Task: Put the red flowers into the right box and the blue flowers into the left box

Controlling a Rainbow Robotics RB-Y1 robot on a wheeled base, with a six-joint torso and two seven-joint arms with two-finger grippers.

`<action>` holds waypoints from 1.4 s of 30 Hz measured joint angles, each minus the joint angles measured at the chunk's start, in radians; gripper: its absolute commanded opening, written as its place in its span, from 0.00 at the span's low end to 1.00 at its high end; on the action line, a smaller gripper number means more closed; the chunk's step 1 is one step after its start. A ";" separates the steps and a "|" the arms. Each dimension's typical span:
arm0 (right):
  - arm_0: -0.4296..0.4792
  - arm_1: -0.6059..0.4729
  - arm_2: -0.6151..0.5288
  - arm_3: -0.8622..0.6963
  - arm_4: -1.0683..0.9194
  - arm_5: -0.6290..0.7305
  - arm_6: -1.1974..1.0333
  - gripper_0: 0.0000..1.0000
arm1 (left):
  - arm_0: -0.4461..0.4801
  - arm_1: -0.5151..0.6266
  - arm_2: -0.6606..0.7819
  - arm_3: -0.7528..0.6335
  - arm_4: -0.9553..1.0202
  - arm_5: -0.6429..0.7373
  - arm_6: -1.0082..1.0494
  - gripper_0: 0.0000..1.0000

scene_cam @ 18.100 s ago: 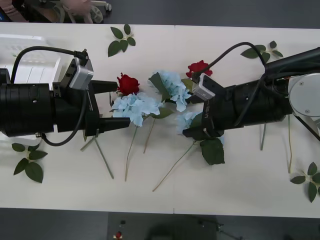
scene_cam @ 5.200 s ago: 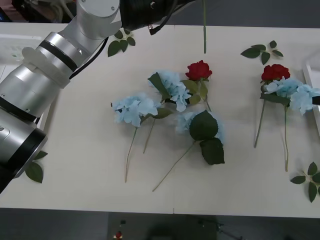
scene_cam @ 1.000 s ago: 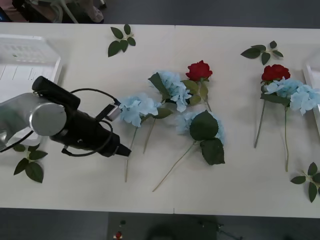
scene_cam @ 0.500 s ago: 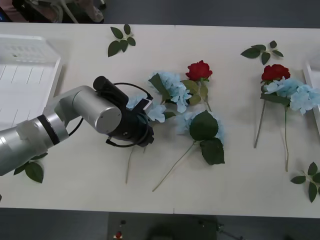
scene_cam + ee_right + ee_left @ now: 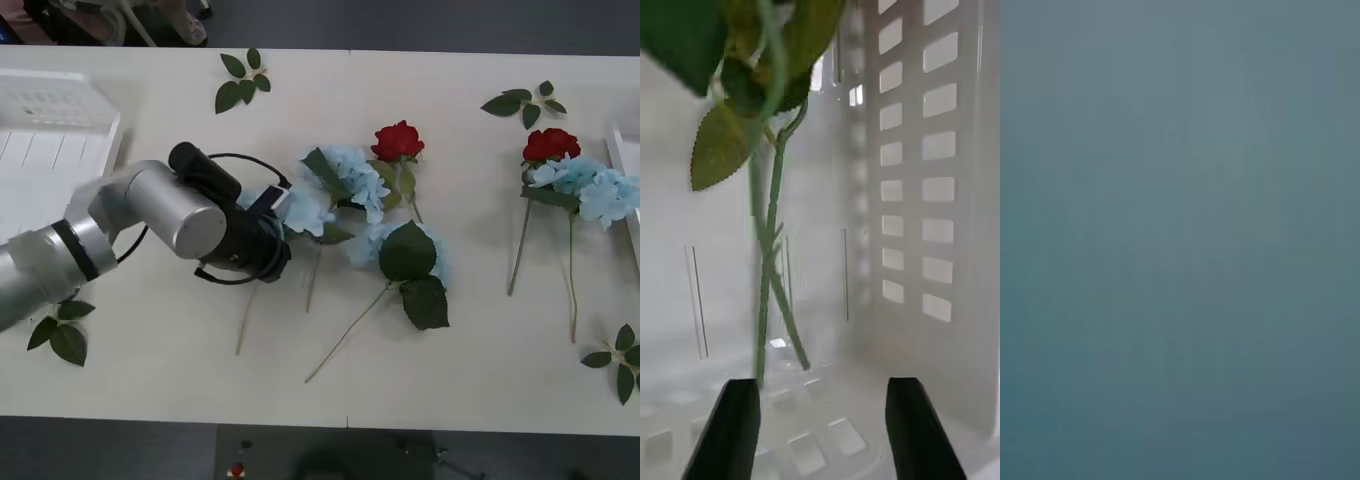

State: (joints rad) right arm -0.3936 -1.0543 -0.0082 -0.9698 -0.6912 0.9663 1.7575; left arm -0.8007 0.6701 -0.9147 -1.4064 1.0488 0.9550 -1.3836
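The left arm [image 5: 150,215] reaches across the white worktop [image 5: 170,390] from the left, and the black left hand [image 5: 262,245] presses into the nearest of the blue flowers [image 5: 305,205]. That pale, fluffy hydrangea head lies near the middle of the worktop, its thin stem trailing toward the near edge. Whether this hand is spread or closed on the bloom cannot be told, as the wrist covers it. The left wrist view is a flat grey-blue blur.

2 more pale-blue heads lie just beside it, 1 at [image 5: 355,175] with a dark-green leaf at its edge and 1 at [image 5: 372,242] half under 2 big dark leaves. A 4th cluster [image 5: 600,195] rests near the right edge of the worktop. Of the red flowers, a deep-red rose [image 5: 398,140] sits at the far side of the middle group, touching the blue heads. A 2nd rose [image 5: 550,145] lies against the right-hand cluster, both on long green stems.

The left box [image 5: 50,130], a shallow white ribbed crate, stands at the far left corner. The right box [image 5: 625,160] appears as a narrow white rim at the right edge. Loose leaf sprigs [image 5: 240,80] lie around the worktop's corners.

In the right wrist view, the right hand [image 5: 824,431] is spread wide, gripping nothing, low inside the right box's slotted white walls. Green stems [image 5: 764,300] with serrated leaves stand before it.
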 measured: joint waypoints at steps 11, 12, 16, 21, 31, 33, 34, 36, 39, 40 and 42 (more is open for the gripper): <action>0.002 0.000 0.001 -0.077 -0.252 0.105 0.115 0.70 | -0.012 0.676 0.178 -0.483 -0.290 0.373 -0.109 0.00; 0.005 0.000 0.003 -0.114 -0.265 0.125 0.114 0.70 | -0.012 0.721 0.180 -0.483 -0.311 0.381 -0.117 0.00; 0.039 0.000 0.047 -0.304 -0.276 0.148 0.027 0.70 | -0.012 0.785 0.180 -0.375 -0.358 0.386 -0.117 0.00; 0.051 -0.001 0.194 -0.445 -0.275 0.081 -0.242 0.70 | 0.018 0.711 0.179 -0.144 -0.452 0.301 -0.117 0.44; 0.001 0.017 0.449 -0.414 -0.199 -0.036 -0.429 0.70 | 0.085 0.590 0.179 0.105 -0.489 0.047 -0.117 0.91; -0.016 0.045 0.449 -0.384 -0.181 -0.037 -0.431 0.70 | 0.085 0.609 0.179 0.082 -0.406 0.023 -0.117 0.92; -0.023 0.061 0.444 -0.370 -0.178 -0.037 -0.431 0.70 | 0.085 0.626 0.179 0.059 -0.351 0.014 -0.118 0.91; -0.033 0.091 0.430 -0.343 -0.178 -0.054 -0.431 0.70 | 0.085 0.673 0.179 -0.020 -0.193 0.002 -0.127 0.91; -0.045 0.121 0.417 -0.320 -0.178 -0.075 -0.431 0.70 | 0.085 0.730 0.211 -0.132 0.083 0.000 -0.193 0.91; -0.049 0.128 0.417 -0.314 -0.178 -0.075 -0.431 0.70 | 0.086 0.734 0.238 -0.155 0.161 0.000 -0.228 0.91; -0.057 0.140 0.417 -0.302 -0.177 -0.080 -0.431 0.70 | 0.098 0.714 0.311 -0.183 0.283 0.004 -0.271 0.92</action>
State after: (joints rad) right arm -0.4503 -0.9139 0.4088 -1.2719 -0.8682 0.8862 1.3263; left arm -0.7026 1.3842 -0.6033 -1.5897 1.3322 0.9591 -1.6550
